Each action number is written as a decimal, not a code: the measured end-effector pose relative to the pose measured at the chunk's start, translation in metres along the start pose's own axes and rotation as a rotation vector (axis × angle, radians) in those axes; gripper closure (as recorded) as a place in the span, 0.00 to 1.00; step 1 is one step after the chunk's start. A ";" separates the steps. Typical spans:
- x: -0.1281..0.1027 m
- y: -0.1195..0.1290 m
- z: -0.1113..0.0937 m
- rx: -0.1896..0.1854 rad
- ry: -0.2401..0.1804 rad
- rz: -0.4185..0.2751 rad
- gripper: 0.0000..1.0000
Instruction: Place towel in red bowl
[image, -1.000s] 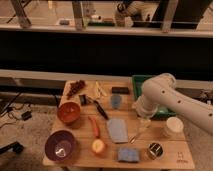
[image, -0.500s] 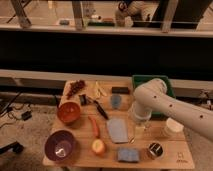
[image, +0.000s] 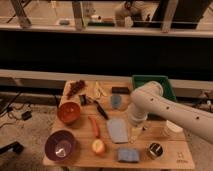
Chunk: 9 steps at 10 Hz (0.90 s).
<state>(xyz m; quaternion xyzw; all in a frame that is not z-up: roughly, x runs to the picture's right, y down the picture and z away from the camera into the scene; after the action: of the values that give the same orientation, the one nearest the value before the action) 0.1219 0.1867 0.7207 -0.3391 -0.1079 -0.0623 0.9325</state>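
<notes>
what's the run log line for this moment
gripper: low, just right of towel | towel: flat on table | red bowl: left of towel, no towel in it | task: not done

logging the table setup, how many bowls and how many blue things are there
bowls: 2 - red bowl, purple bowl
blue things: 3 - towel, sponge, small round piece
total: 5
The gripper hangs just right of the towel.
</notes>
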 end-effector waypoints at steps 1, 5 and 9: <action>-0.001 -0.001 0.000 0.000 0.000 -0.003 0.20; -0.008 -0.002 0.017 -0.013 -0.022 0.032 0.20; -0.019 -0.014 0.051 -0.007 -0.056 0.069 0.20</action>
<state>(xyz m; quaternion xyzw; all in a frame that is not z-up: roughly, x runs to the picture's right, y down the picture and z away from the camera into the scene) 0.0926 0.2097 0.7622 -0.3475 -0.1220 -0.0207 0.9295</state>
